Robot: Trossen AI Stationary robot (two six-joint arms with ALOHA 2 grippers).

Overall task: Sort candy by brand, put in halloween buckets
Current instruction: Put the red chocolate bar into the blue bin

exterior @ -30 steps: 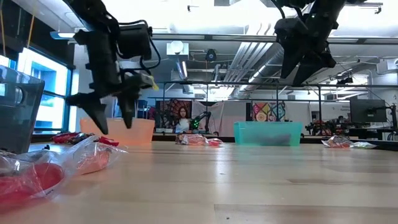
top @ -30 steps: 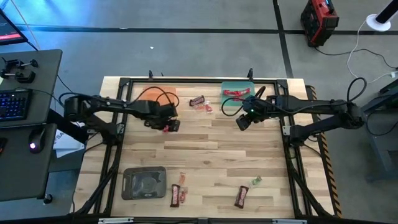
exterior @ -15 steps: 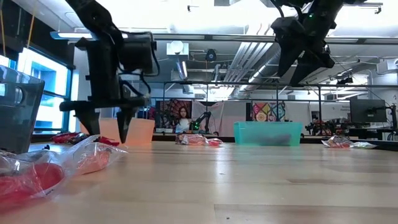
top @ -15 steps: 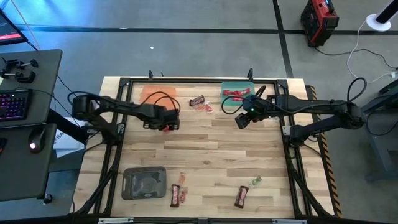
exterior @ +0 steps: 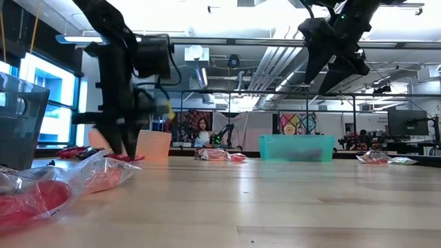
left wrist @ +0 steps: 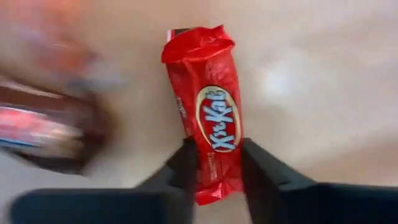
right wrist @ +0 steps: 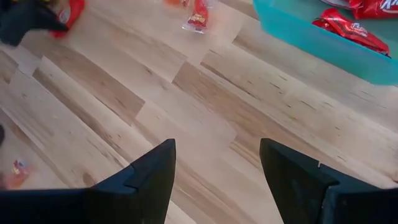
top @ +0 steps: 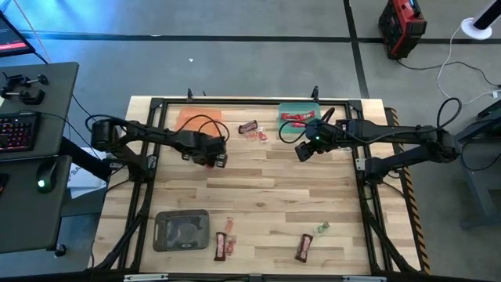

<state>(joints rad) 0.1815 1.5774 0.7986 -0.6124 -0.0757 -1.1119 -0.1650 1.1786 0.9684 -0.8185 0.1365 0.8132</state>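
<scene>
- High view: the wooden table [top: 258, 196] carries three tubs. The green tub [top: 298, 114] at the far edge already holds red wrappers; the orange tub [top: 200, 119] beside it shows nothing I can make out inside; the grey tub [top: 182, 230] at the near edge looks to hold only something dark, unclear. The sorting looks barely begun (only one tub visibly stocked).
- Loose candy left: a small cluster [top: 252, 130] between the orange and green tubs, a brown bar and small red sweets by the grey tub, another bar [top: 304, 247] and a pale sweet [top: 322, 228] farther right.
- The left gripper [top: 213, 159] is down at the table just in front of the orange tub, on a red wrapper. The right gripper [top: 305, 151] hovers just in front of the green tub.
- Low view: the left gripper [exterior: 124, 148] reaches to the tabletop; the right gripper [exterior: 332, 69] hangs high above the green tub [exterior: 298, 147].
- Left wrist view: the fingers [left wrist: 186, 163] pinch the lower end of a red KitKat bar [left wrist: 208, 106], one on each side, touching it; the bar lies flat on the wood.
- Right wrist view: the right fingers [right wrist: 152, 171] stand wide apart, nothing between them (bare planks below); the green tub [right wrist: 298, 37] shows red bars [right wrist: 351, 28] inside.
</scene>
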